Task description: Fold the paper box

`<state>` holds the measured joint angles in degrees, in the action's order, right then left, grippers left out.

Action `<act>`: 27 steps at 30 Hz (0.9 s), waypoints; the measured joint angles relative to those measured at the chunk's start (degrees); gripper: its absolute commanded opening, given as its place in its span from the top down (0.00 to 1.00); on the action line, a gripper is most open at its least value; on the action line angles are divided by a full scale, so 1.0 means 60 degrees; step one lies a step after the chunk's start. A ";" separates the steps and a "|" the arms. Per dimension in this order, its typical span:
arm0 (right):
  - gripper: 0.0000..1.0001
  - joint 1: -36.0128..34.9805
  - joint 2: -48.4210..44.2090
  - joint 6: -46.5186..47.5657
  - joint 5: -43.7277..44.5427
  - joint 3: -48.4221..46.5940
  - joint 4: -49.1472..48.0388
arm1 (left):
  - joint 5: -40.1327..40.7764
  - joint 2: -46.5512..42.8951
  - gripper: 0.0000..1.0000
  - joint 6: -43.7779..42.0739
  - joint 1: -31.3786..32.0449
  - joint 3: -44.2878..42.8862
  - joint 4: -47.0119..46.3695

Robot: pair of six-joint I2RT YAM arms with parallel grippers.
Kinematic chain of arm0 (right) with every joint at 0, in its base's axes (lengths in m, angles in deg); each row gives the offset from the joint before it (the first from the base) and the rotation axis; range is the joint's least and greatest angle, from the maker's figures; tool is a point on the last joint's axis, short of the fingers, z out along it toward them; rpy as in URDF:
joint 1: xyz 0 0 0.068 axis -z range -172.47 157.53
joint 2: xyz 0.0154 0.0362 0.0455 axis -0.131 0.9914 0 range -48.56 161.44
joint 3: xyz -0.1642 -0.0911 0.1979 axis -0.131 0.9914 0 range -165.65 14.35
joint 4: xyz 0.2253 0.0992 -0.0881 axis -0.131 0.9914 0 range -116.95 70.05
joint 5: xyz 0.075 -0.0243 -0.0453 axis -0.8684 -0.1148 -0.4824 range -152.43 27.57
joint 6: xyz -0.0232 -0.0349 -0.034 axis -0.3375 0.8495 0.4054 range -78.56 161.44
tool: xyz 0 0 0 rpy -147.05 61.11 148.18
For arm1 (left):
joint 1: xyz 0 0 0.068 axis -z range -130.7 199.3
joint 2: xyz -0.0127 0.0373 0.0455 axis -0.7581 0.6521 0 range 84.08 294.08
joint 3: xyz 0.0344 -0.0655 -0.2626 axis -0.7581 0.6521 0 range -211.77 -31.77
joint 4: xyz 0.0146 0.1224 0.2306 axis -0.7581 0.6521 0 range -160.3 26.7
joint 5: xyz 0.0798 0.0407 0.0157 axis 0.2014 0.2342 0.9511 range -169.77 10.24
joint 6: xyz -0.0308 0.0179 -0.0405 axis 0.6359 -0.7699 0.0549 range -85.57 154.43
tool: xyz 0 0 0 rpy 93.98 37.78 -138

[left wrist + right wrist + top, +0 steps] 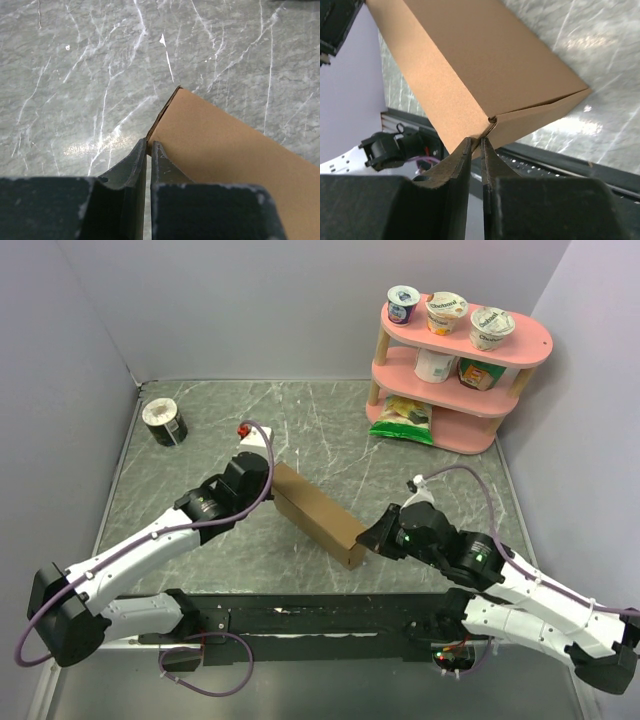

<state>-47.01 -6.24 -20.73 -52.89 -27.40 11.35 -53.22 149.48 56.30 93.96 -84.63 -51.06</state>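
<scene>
Brown cardboard: the paper box [318,512] sits mid-table on the grey marble table [330,420], its length running from ten o'clock to four o'clock. From above, only the left fingertips are hidden under the wrist. The wrist cameras show more. The left gripper [149,145] is nipped almost closed on the far end's edge, and the right gripper [476,142] likewise pinches the near corner. Whether the box is lifted, I cannot tell.

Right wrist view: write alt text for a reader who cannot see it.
The right gripper, its dark fingers almost together, appears to pinch the near corner of a plain brown paper box that fills the upper frame. Grey marbled table shows to the right, and a black rail runs below the box.
</scene>
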 measured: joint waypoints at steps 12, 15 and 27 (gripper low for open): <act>0.77 -0.1337 0.0860 -0.0885 -0.0197 -0.0444 0.0102 | 0.0051 -0.1158 0.99 0.0769 -0.0182 0.1494 -0.1024; 0.75 -0.1708 0.1111 -0.0994 -0.0459 -0.0386 0.0044 | 0.0007 -0.1727 0.99 0.1355 -0.0186 0.2142 -0.1056; 0.30 -0.1759 0.2521 -0.0466 0.0834 0.1741 0.0805 | -0.1577 -0.1825 0.72 0.3064 0.0113 0.3836 -0.0506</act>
<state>-57.57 8.89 -23.53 -47.88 -16.96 16.18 -62.68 138.53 74.68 94.64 -61.61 -54.09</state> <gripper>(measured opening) 0.542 0.137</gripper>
